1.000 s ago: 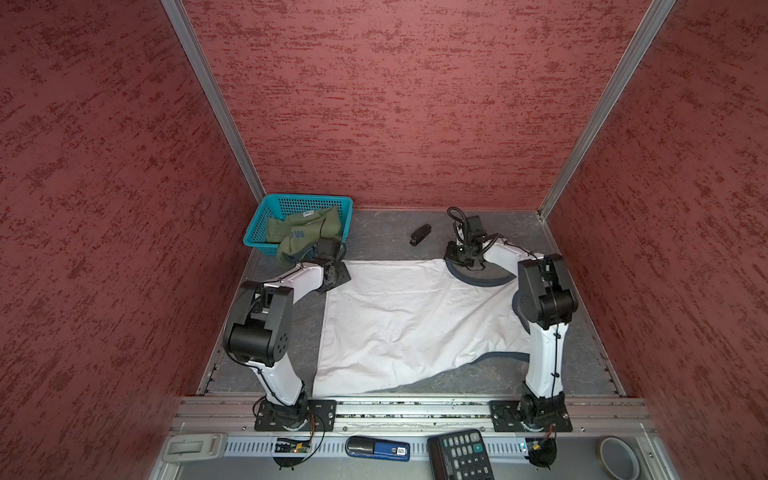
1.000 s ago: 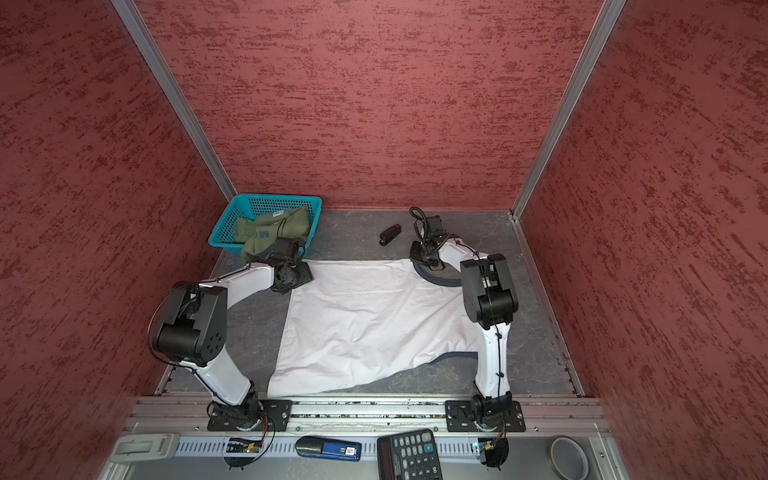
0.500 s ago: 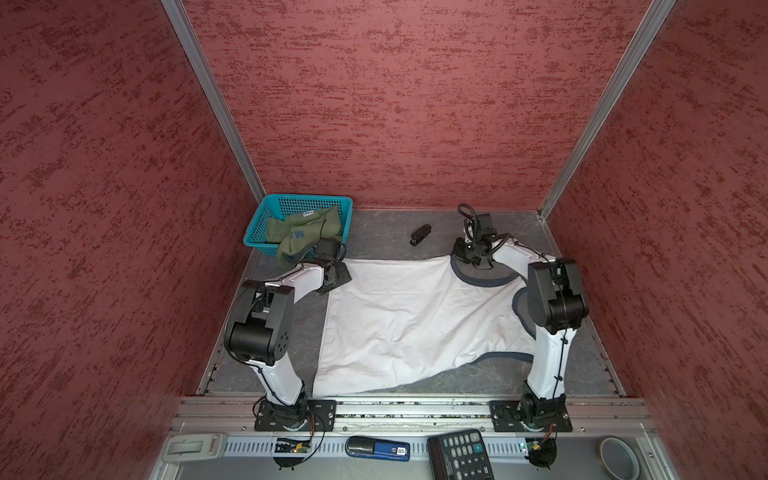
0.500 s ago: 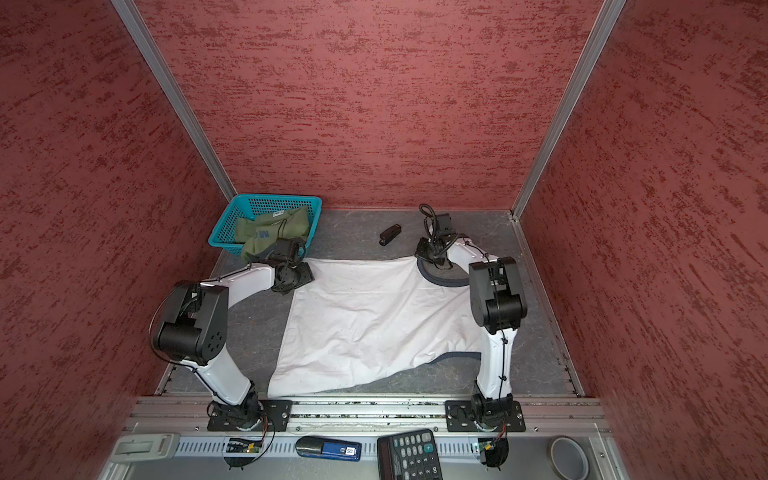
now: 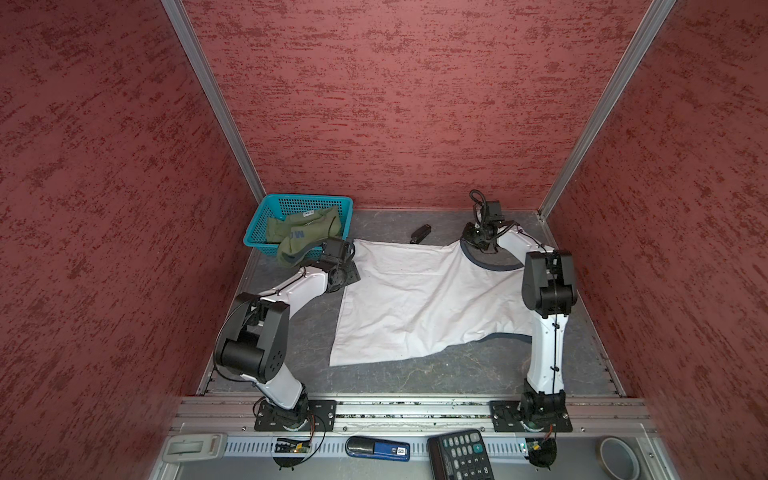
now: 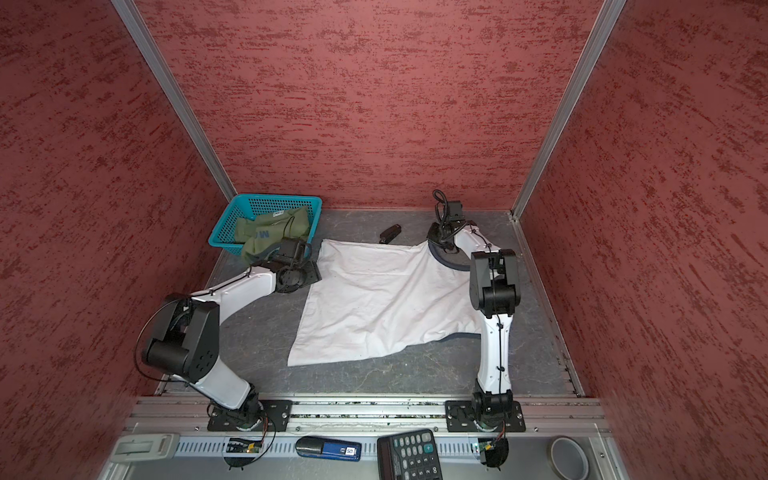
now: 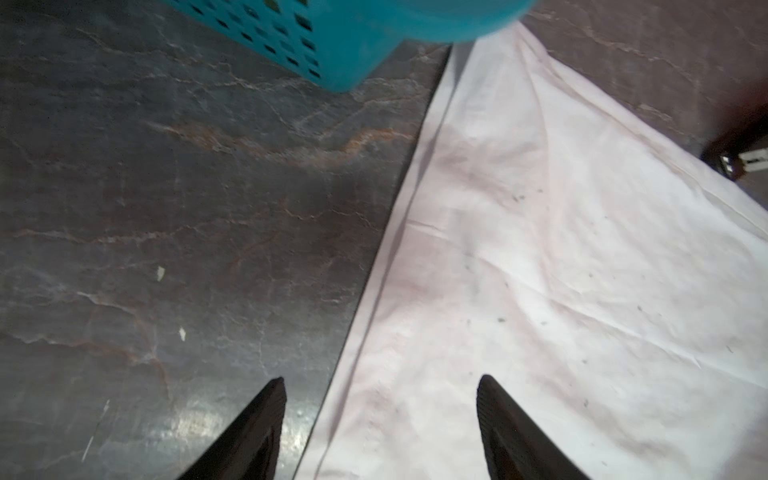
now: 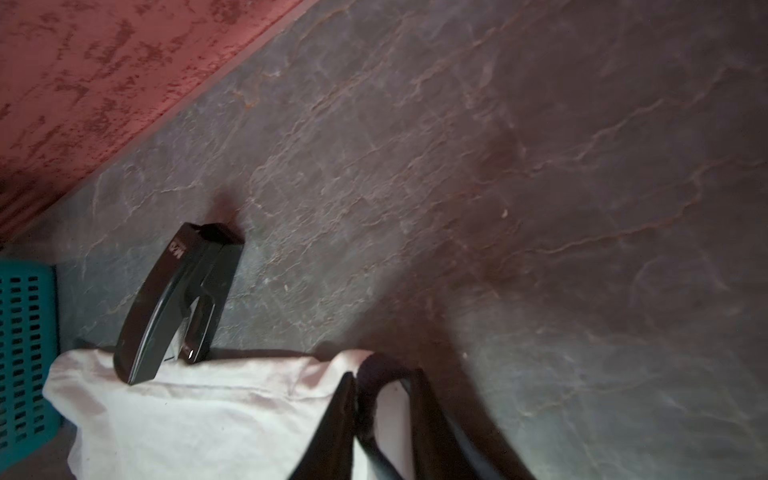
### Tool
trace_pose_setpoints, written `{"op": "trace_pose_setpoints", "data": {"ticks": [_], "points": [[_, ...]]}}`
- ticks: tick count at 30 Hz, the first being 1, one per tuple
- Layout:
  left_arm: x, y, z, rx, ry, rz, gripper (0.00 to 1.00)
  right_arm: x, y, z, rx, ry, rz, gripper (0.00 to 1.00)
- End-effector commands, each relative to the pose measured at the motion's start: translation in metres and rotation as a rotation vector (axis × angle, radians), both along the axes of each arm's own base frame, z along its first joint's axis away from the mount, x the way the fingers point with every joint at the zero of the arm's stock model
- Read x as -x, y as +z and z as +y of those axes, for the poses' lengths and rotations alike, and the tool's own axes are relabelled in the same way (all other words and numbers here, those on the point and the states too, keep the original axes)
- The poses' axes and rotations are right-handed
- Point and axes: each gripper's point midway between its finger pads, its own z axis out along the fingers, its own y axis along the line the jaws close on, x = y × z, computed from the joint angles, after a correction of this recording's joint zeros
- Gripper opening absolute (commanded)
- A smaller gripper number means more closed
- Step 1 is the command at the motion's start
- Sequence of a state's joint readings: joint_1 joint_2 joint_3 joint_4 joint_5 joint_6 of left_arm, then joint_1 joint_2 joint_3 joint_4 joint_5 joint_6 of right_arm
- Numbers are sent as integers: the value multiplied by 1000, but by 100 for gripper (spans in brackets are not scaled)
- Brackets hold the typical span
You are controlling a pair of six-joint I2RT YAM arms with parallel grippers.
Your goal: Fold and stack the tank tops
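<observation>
fingers [image 7: 262,428] of left hand [image 7: 381,379] (spread wide) straddle white tank top [image 7: 540,270] hem.

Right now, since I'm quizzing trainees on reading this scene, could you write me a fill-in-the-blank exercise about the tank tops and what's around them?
1. The olive green tank top hangs over the rim of the teal ____.
2. The left fingers stand ____, astride an edge of the white tank top.
3. A black ____ lies at the white tank top's far edge.
Missing words: basket; open; stapler.
</observation>
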State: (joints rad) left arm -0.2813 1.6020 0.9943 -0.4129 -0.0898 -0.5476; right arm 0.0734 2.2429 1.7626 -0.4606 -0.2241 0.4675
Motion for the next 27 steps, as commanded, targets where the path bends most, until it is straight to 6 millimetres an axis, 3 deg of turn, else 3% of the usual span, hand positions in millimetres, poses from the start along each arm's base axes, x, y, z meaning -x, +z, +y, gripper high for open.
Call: {"op": "trace_pose_setpoints", "data": {"ticks": [1,4,8,12,17,22,27], "points": [[41,-6,3,-30,-1,81,74,13,27,-14,94,-19,0,53],[81,-7,10,-38,17,122,75,50,51,-15,122,-19,-18,63],[135,-8,23,-18,67,165,76,126,61,-11,133,-26,-23,66],[178,-16,31,9,115,225,77,209,35,-12,141,-43,57,65],[209,-32,30,56,140,278,77,287,11,-4,86,-107,136,59],[223,-42,27,56,133,301,77,334,-9,-5,50,-215,201,57],[231,-50,22,52,121,328,76,351,-20,1,-12,-271,208,57]]}}
